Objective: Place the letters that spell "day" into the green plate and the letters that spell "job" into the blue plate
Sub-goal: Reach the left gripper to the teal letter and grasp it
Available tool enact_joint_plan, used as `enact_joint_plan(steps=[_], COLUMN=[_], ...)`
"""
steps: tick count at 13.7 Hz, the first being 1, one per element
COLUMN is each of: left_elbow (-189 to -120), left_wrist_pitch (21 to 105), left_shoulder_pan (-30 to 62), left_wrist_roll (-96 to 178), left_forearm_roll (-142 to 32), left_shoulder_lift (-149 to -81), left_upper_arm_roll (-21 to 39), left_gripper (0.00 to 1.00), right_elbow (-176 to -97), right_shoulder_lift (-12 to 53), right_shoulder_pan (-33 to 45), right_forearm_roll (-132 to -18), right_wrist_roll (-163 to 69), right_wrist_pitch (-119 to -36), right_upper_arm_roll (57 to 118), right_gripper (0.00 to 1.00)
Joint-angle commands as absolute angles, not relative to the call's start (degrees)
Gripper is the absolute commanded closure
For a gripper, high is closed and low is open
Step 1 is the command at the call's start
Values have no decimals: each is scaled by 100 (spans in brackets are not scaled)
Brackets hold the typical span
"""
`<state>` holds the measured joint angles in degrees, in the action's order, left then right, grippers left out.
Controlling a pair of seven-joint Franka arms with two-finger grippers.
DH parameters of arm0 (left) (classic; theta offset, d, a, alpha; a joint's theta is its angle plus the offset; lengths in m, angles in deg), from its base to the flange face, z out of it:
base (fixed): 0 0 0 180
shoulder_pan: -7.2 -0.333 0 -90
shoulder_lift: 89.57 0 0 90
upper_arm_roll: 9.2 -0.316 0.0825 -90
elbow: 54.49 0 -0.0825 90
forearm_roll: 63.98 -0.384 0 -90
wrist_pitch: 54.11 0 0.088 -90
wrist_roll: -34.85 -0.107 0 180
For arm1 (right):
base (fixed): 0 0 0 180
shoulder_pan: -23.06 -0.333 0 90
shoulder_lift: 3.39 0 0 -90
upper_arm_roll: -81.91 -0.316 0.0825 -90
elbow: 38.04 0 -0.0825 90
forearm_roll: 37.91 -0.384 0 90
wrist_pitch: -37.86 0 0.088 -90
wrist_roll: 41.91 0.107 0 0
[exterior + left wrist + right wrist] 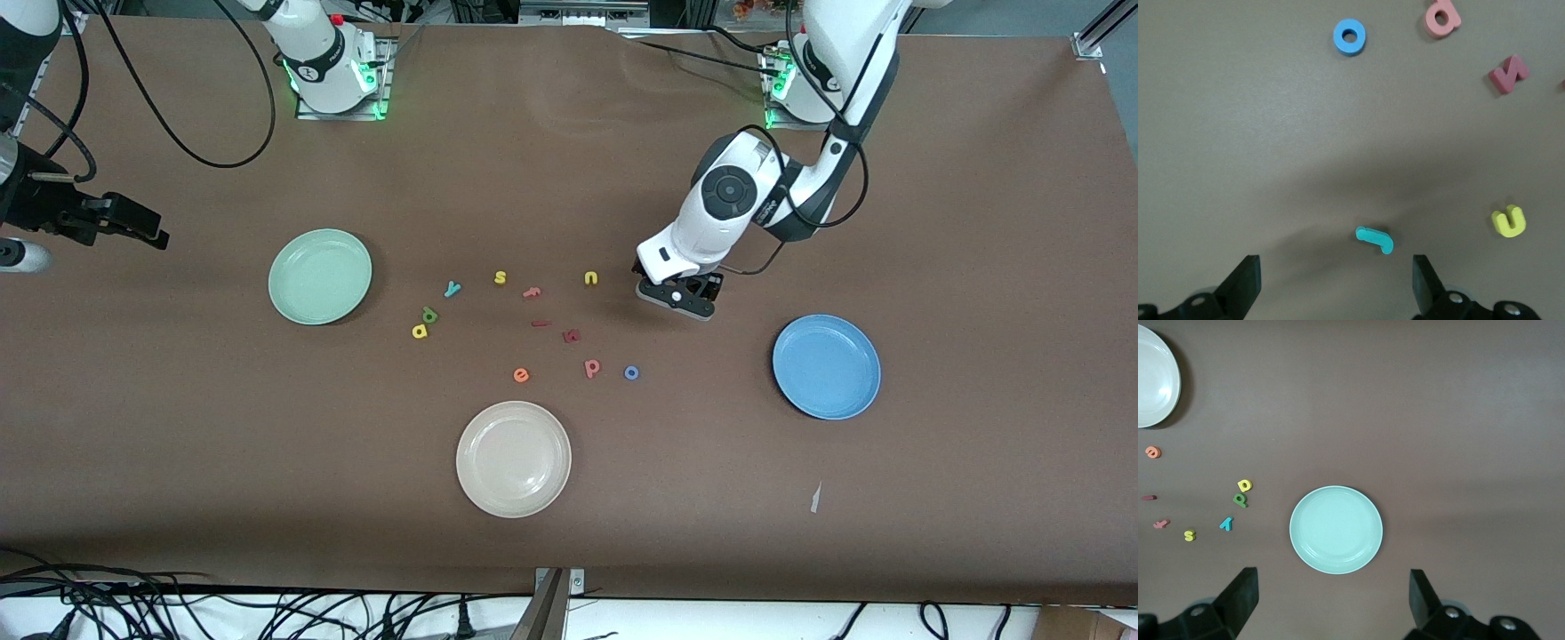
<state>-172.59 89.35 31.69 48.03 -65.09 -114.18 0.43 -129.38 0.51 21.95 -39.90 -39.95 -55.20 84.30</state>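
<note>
My left gripper (680, 300) hangs open and low over the table between the yellow "u" (591, 278) and the blue plate (827, 366). It hides the teal "j" in the front view. In the left wrist view the "j" (1374, 239) lies flat just ahead of the open left gripper (1335, 283), untouched. The blue "o" (631, 372) and pink "b" (592, 367) lie nearer the front camera. The teal "y" (453, 288), green "d" (430, 315) and yellow "a" (420, 332) lie beside the green plate (320, 276). My right gripper (133, 222) waits open and empty, high up at its end of the table.
A cream-white plate (514, 458) sits nearest the front camera. A yellow "s" (500, 277), an orange "e" (521, 375) and dark red letters (572, 336) lie among the task letters. A scrap of paper (815, 498) lies near the blue plate.
</note>
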Motion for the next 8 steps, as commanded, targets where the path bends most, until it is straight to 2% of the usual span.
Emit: enact_joint_plan(steps=[1, 4, 8], left_elbow=[-17165, -17139, -17139], left_wrist_pitch=[9002, 9020, 9459], left_shoulder_pan=[3391, 3567, 3804], left_wrist_roll=[4900, 5040, 5058], left_forearm_roll=[-7021, -7110, -7119], left_shoulder_lift=[-11576, -11795, -12095], left_upper_arm_roll=[-32, -32, -234], left_gripper=[0, 0, 0], right_elbow=[-12865, -12874, -12935], right_shoulder_lift=[56, 171, 530], right_shoulder_pan=[2192, 2079, 1693], right_forearm_roll=[-3984, -3993, -3993], right_wrist_roll=[-3954, -3954, -3542], right_wrist_pitch=[-5320, -5302, -5441], right_upper_arm_roll=[8428, 8393, 8384], right_gripper=[0, 0, 0])
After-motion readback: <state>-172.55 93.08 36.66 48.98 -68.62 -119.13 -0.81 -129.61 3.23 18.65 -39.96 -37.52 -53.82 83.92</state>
